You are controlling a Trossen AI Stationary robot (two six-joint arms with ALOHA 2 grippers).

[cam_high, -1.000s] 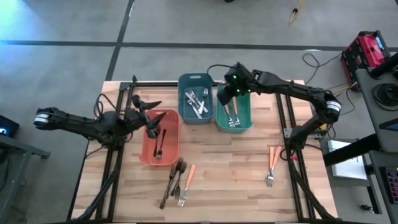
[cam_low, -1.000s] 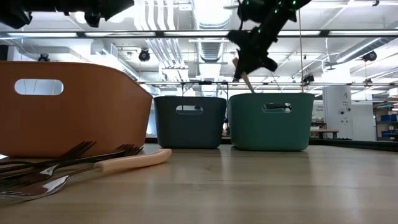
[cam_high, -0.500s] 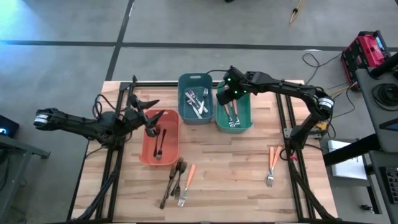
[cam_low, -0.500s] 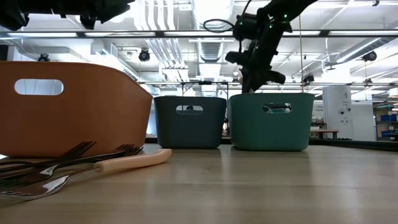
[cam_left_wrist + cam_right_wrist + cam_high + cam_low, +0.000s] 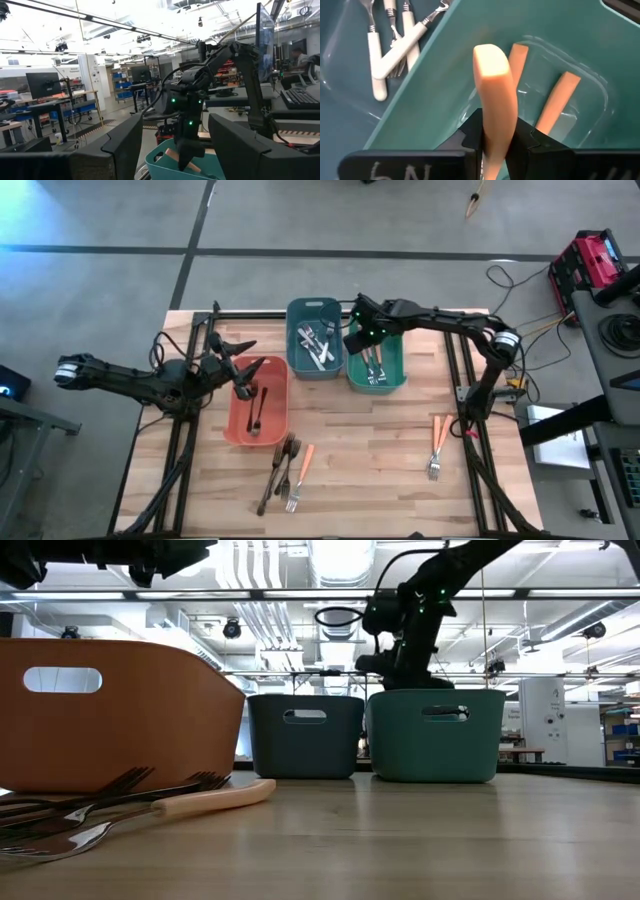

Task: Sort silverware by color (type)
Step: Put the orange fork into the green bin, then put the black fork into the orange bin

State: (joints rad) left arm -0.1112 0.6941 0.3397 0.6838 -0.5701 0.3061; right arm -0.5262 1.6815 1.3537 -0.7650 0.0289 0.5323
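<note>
Your right gripper (image 5: pixel 496 145) has its fingers closed tight on an orange-handled utensil (image 5: pixel 494 95), whose smooth, pale-orange handle with its rounded end stands out ahead of the fingers. Directly under that handle is the inside of the green bin, just past the rim on the blue bin's side, so the grasp sits over open bin rather than right over the edge. Just beyond the handle, inside the green bin (image 5: pixel 389 370), two more orange handles (image 5: pixel 559 100) lie on the floor. To the other side of the rim, white-handled utensils (image 5: pixel 390 50) lie crossed in the blue bin (image 5: pixel 296 360).

Farther from this gripper, bare wood lies open on the table (image 5: pixel 370 450). A pair of orange-handled forks (image 5: pixel 437 445) rests well apart from it near the table's right edge, and a cluster of dark forks (image 5: pixel 280 470) with one orange-handled fork (image 5: pixel 301 475) lies past the salmon bin (image 5: pixel 232 425).

Your left gripper (image 5: pixel 248 372) hangs over that salmon bin, fingers spread and empty, above a dark utensil (image 5: pixel 258 410).
</note>
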